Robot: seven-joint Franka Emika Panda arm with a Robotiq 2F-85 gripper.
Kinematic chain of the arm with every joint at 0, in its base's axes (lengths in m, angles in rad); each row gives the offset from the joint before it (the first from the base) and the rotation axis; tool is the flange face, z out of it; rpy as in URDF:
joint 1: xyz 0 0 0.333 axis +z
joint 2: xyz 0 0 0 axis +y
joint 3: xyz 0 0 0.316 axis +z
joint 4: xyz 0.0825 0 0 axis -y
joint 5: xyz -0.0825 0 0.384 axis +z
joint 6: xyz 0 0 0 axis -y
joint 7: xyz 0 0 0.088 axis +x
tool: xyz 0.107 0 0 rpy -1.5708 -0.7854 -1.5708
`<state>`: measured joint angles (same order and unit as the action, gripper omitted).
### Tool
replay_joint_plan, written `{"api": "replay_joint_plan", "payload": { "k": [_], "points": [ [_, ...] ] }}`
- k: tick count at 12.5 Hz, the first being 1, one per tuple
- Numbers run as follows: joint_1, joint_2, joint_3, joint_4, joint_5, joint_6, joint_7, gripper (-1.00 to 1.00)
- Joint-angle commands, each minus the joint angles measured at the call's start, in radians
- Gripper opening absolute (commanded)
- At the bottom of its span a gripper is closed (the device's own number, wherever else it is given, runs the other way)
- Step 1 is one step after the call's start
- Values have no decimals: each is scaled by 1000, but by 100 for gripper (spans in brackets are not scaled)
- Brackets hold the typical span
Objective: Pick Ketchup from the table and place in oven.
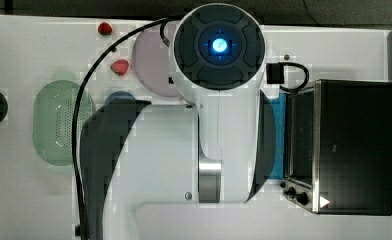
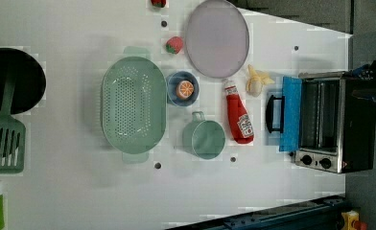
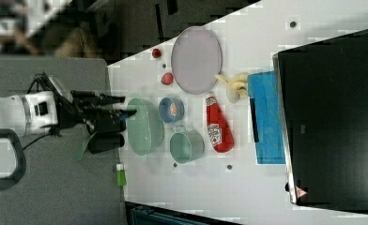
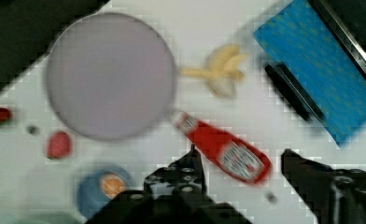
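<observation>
The Ketchup lies on its side on the tabletop, between the teal cup and the oven's dropped door with its blue cloth. My tool hangs above it, fingers spread and empty. I should descend straddling the bottle's red body across its width, clear of the banana and plate, and close only once low.

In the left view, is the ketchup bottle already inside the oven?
No. The ketchup bottle lies flat on the white table, between the teal cup and the oven.
</observation>
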<state>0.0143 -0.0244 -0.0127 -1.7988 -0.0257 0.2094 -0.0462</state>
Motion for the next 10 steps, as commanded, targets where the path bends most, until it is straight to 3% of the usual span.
{"api": "replay_joint_plan", "payload": {
  "k": [1, 3, 7, 10],
  "points": [
    [-15, -475, -34, -229, 10, -254, 109, 59],
    [-15, -476, -34, -234, 10, -254, 109, 99],
    [-7, -440, -30, -290, 11, -202, 88, 100],
    [4, -373, -26, -376, 12, -75, -41, 100]
  ]
}}
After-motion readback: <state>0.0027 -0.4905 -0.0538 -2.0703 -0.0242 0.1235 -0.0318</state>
